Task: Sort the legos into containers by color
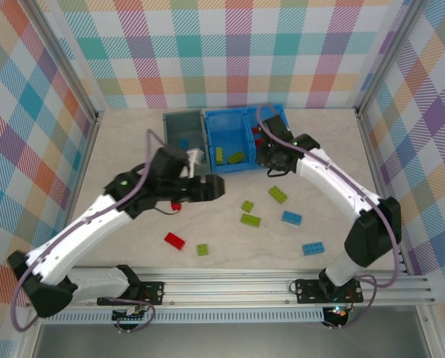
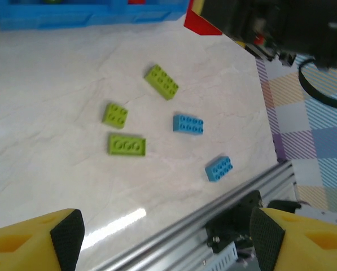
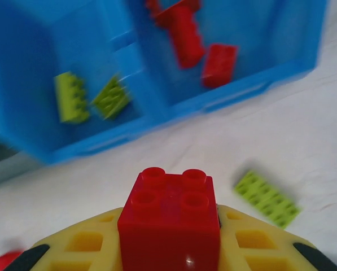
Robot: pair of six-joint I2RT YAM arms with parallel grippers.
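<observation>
On the desk (image 1: 229, 250), nearer than the blue bin (image 1: 229, 167), loose legos (image 1: 250, 220) lie scattered. The left hand (image 1: 207, 186) hangs there, spread wide and empty. At the bin's front, the right hand (image 3: 169, 257) grips a red brick (image 3: 169, 212). Inside the bin, green bricks (image 3: 72, 97) lie left and red bricks (image 3: 219, 65) right.

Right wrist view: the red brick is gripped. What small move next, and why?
Probably carry the right gripper forward until the red 2x2 brick hangs over the blue bin's right compartment, then release: red bricks lie there, lime green bricks in the other compartment.
</observation>
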